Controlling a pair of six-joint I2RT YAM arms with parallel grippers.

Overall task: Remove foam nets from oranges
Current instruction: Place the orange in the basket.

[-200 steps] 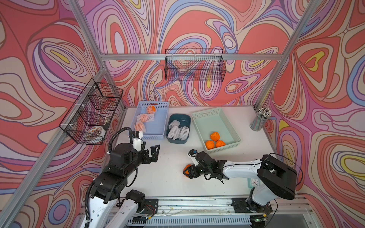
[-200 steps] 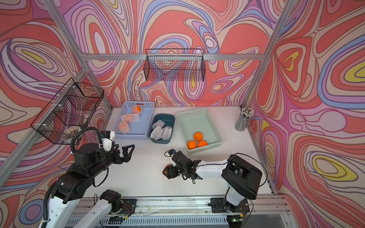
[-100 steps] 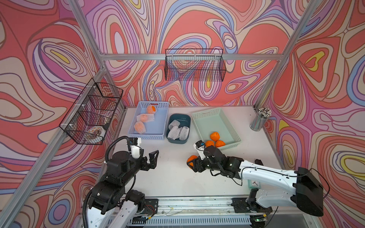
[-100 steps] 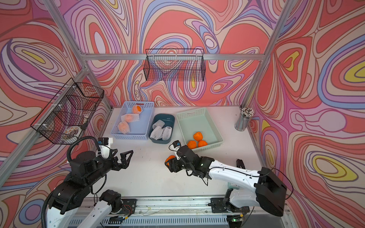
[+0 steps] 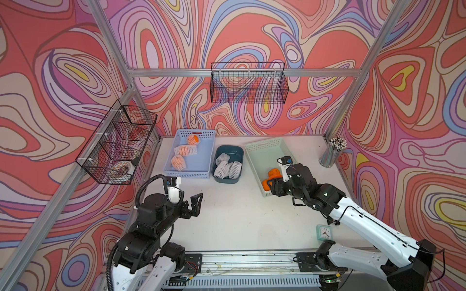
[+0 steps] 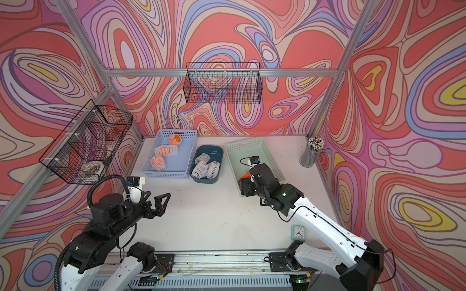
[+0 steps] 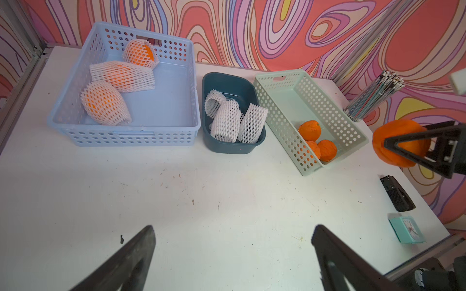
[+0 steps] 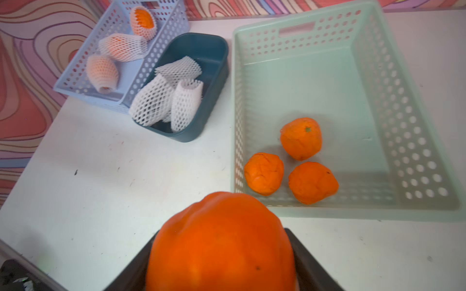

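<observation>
My right gripper [image 5: 271, 186] [image 6: 245, 185] is shut on a bare orange [image 8: 222, 241] [image 7: 399, 142], held above the table at the near end of the mint-green basket [image 8: 378, 75]. Three bare oranges [image 8: 300, 138] lie in that basket. Three oranges in white foam nets [image 5: 187, 150] [image 7: 121, 75] lie in the blue basket [image 5: 176, 173]. Empty foam nets [image 5: 227, 167] [image 8: 166, 98] sit in the dark teal tub [image 5: 238, 153]. My left gripper [image 5: 191, 204] [image 7: 233, 231] hangs open and empty over the front left of the table.
Black wire baskets hang on the back wall [image 5: 248, 85] and the left wall [image 5: 116, 143]. A cup of pencils [image 5: 331, 152] stands at the back right. A small mint clock [image 5: 324, 231] and a black object [image 7: 398, 194] lie near the right arm.
My right arm has carried the orange from the front middle of the table back and to the right, up to the mint-green basket. The left arm has shifted only slightly.
</observation>
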